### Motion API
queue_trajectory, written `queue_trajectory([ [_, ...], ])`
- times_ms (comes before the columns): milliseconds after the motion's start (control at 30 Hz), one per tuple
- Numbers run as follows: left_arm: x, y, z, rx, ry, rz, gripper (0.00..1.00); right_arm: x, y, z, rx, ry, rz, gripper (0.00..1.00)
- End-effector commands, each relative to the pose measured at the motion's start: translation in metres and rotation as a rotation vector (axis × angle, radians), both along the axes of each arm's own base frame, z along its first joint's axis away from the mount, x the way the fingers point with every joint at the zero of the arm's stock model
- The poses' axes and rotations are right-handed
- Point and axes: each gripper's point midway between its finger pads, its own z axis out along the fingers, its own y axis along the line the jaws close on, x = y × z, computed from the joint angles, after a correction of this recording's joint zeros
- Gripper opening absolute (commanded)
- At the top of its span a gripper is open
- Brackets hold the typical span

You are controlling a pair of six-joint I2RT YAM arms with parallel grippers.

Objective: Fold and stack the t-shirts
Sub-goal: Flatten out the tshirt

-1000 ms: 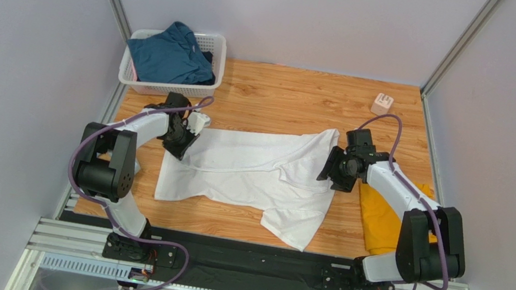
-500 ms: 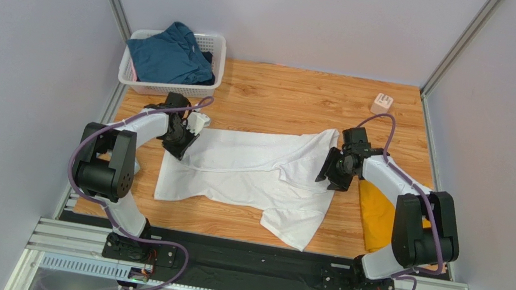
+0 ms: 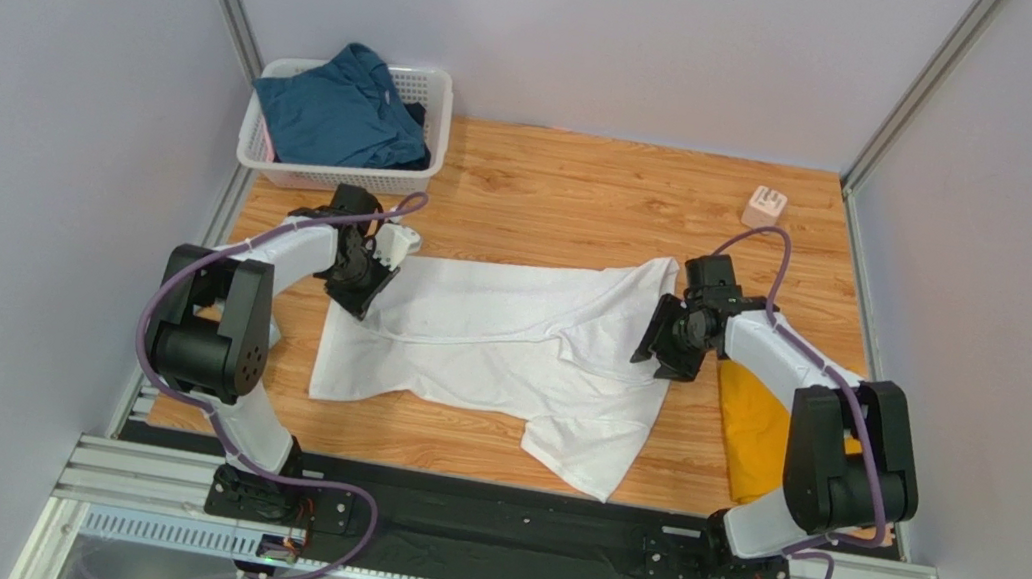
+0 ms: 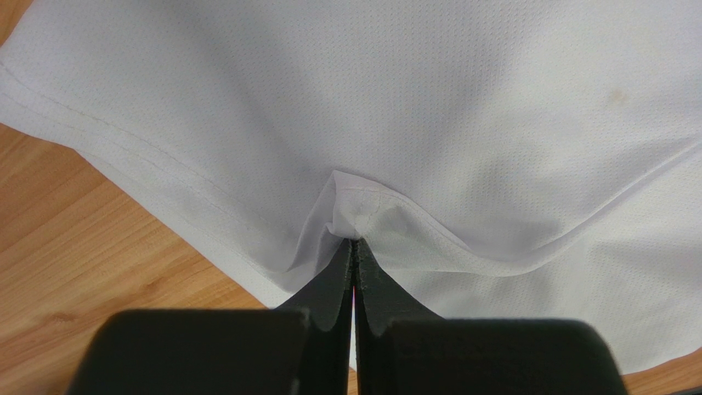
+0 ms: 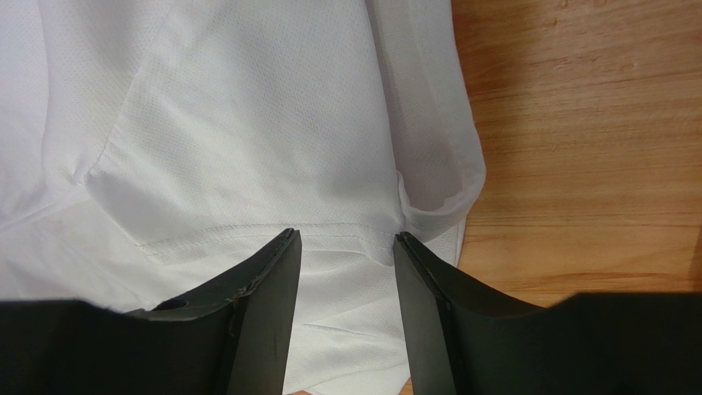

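At tip of left claw (image 4: 354,240): jaws fully closed, pinching a small tented fold of white mesh-knit short-sleeved cloth t-shirt (image 4: 428,107) just inside its stitched edge. Purpose, prob.: anchor that end so cloth can be drawn taut or lifted w/o sliding.

Right claw (image 5: 346,236): jaws approx. half open, straddling a stitched hem at shirt's opposite end. Cloth lies under & between fingers, nothing clamped yet. Reads as lined up for a pinch to match left's.

White tee, position: spread mostly flat across middle of light wooden plank tabletop (image 3: 565,198), between both arms. One sleeve trails toward near edge; wrinkles at centre. One end gripped, other approached, likely so it can be straightened before 1st fold.

Mustard-yellow cloth t-shirt (image 3: 754,441): on tabletop under right arm, close beside white tee, not seen touching. Folded or not: can't tell.

Dark teal-blue cloth t-shirt (image 3: 342,117): bundled in white plastic lattice basket (image 3: 441,120), far left corner; prob. awaiting its turn.

Small pale cube-like obj. (image 3: 765,205): far right corner, well apart; no evident part in task.
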Motion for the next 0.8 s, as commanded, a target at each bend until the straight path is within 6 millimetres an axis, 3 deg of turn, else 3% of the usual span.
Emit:
queue_trajectory([
  [0, 0.0, 0.0, 0.002, -0.015, -0.013, 0.01, 0.0, 0.002, -0.001, 0.0, 0.003, -0.029, 0.0, 0.5],
  [200, -0.001, 0.0, 0.001, -0.014, -0.012, 0.014, 0.0, 0.002, 0.002, -0.006, 0.026, -0.015, -0.009, 0.47],
  [333, 0.0, 0.0, 0.003, -0.013, -0.017, 0.013, 0.0, -0.003, 0.003, -0.012, 0.028, 0.004, -0.01, 0.36],
  [600, 0.001, 0.0, 0.003, -0.012, -0.014, 0.011, 0.0, -0.012, -0.004, -0.013, 0.0, 0.008, -0.019, 0.39],
  [700, 0.001, 0.0, 0.004, -0.015, -0.016, 0.015, 0.0, -0.01, -0.002, -0.014, 0.007, 0.01, -0.018, 0.34],
  [767, 0.0, 0.0, 0.004, -0.013, -0.016, 0.016, 0.0, -0.007, -0.001, -0.012, 0.013, 0.007, -0.017, 0.25],
])
